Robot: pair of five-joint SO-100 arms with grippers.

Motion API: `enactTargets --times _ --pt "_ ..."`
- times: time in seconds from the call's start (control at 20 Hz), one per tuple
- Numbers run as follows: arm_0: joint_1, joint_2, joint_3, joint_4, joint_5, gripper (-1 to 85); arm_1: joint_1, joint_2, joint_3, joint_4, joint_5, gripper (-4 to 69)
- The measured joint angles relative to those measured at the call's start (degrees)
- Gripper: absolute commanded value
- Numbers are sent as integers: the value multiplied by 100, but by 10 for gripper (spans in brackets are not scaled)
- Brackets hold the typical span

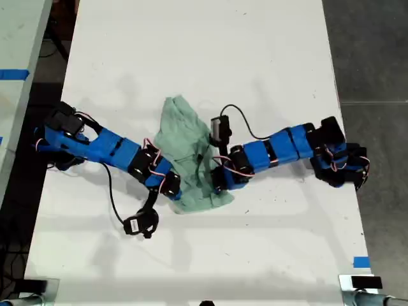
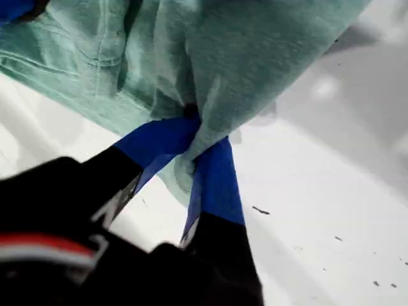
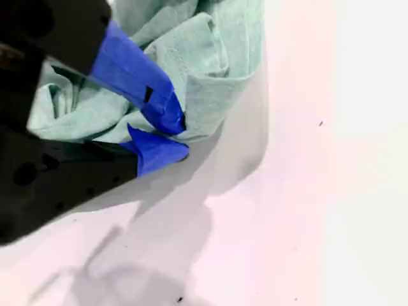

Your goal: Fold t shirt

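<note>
The pale mint-green t shirt [image 1: 185, 137] lies bunched and wrinkled mid-table in the exterior view. Two blue arms reach in from that view's left and right, and both end at the shirt's near edge. The wrist views do not show which arm is which. My first gripper [image 2: 194, 150] is shut on a gathered fold of the t shirt [image 2: 255, 57], whose cloth is lifted off the table. My second gripper [image 3: 182, 137] is shut on a folded edge of the t shirt [image 3: 210, 57], with one blue finger over the cloth and one under it.
The white table [image 1: 191, 51] runs far back behind the shirt. A second table with blue tape [image 1: 13, 74] stands at the exterior view's left, and dark floor [image 1: 376, 51] lies past the table's right edge. A blue tape mark [image 1: 361, 261] sits near the front right corner.
</note>
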Motion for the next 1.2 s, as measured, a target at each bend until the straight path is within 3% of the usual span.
enactTargets --times 0.1,0.3,0.35,0.4,0.45,0.6,0.65,0.7,0.85,1.0,1.1,1.2 --pt "-352 589 0 615 0 -2 501 606 88 -88 -439 18" --pt "-1573 2048 677 1354 62 -2 1890 1134 123 -1274 -1301 42" --pt "-1986 2470 1081 1354 193 24 2232 1134 149 -1591 -1468 179" --pt "-2452 2900 1503 1354 404 162 2531 1134 167 -1969 -1705 288" --pt "-2944 3340 1960 1301 563 229 2821 1116 167 -2303 -1960 306" --pt "-4157 4526 2979 1222 914 228 3393 940 -53 -2338 -2373 404" --pt "-4430 4808 3094 1301 1028 186 3612 967 -53 -2162 -2461 235" --pt "-4658 5089 3129 1450 1134 -1 3814 1028 -53 -1907 -2549 -18" --pt "-5124 6038 3146 1916 1433 -2 4474 1898 290 -1063 -2663 -17" --pt "-5019 7295 3199 2268 1441 -2 4526 3278 1072 -360 -2725 -17" --pt "-4359 8253 3639 2232 1222 -2 4228 4474 2092 -193 -2619 -17" --pt "-3217 9448 4658 1503 1037 -2 3243 5959 3709 -519 -2232 -17"
